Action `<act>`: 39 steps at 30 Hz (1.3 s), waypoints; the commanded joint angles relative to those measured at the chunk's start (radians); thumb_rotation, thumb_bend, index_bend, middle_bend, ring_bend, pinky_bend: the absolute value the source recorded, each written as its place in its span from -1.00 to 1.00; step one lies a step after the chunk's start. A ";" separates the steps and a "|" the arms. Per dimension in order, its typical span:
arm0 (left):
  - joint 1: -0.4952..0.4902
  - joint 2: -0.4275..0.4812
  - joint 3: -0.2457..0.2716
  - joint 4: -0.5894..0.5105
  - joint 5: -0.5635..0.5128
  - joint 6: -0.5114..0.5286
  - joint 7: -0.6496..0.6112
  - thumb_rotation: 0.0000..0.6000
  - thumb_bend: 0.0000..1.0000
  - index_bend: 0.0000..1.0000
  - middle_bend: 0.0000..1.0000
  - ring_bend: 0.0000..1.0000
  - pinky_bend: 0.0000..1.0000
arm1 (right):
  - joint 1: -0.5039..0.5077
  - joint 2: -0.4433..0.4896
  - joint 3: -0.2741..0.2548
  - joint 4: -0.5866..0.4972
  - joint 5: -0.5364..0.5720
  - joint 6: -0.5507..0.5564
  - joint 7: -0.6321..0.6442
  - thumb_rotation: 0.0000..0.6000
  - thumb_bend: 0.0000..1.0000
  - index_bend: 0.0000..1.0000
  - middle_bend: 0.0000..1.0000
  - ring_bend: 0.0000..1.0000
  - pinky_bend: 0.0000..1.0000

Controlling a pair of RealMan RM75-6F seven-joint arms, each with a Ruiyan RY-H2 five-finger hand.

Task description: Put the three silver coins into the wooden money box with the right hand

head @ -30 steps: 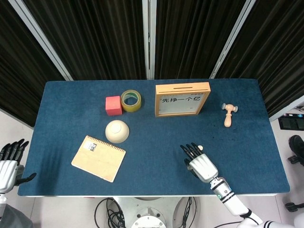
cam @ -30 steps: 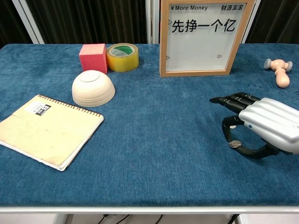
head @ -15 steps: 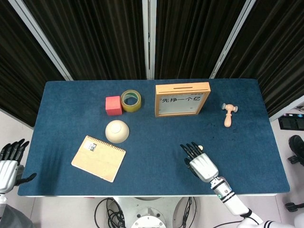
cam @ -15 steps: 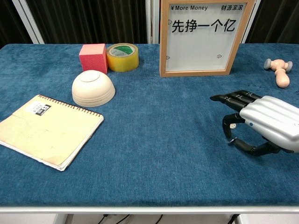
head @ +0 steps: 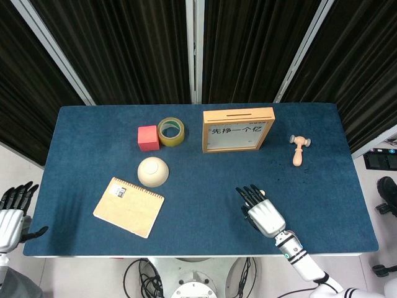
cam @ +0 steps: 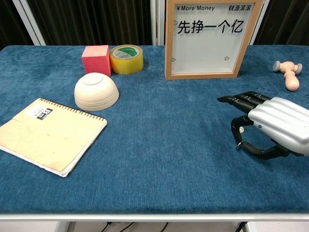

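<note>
The wooden money box (head: 238, 130) stands upright at the back centre with its coin slot on top; in the chest view the money box (cam: 207, 38) shows its white front with printed characters. My right hand (cam: 273, 126) hovers low over the blue cloth at the front right, well in front of the box. Its thumb and a finger pinch a small silver coin (cam: 238, 144), held edge-on. From above, the right hand (head: 263, 212) has a small pale round spot (head: 261, 193) beside its fingertips, possibly another coin. My left hand (head: 11, 211) hangs off the table's left edge, holding nothing.
A red cube (head: 147, 137) and a yellow tape roll (head: 171, 131) sit left of the box. An upturned cream bowl (head: 152, 171) and a spiral notebook (head: 128, 206) lie at the front left. A small wooden mallet (head: 299, 149) lies right of the box.
A second ago the coin lay flat on the cloth under my right fingertips. The thumb and finger have closed on it, and the hand has lifted slightly with it.
</note>
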State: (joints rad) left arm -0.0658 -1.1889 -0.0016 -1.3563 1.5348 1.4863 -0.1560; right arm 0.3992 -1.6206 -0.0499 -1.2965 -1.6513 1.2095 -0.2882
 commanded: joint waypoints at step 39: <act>-0.020 0.028 0.001 -0.058 0.068 0.040 0.032 1.00 -1.00 -0.99 -1.00 -1.00 -1.00 | 0.386 0.394 0.521 -0.378 0.633 -0.181 -0.308 1.00 -0.08 0.50 -1.00 -1.00 -1.00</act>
State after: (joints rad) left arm -0.0845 -1.1624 -0.0010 -1.4127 1.6019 1.5267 -0.1256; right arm 0.7298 -1.2206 0.4635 -1.7001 -1.1141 1.0814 -0.5208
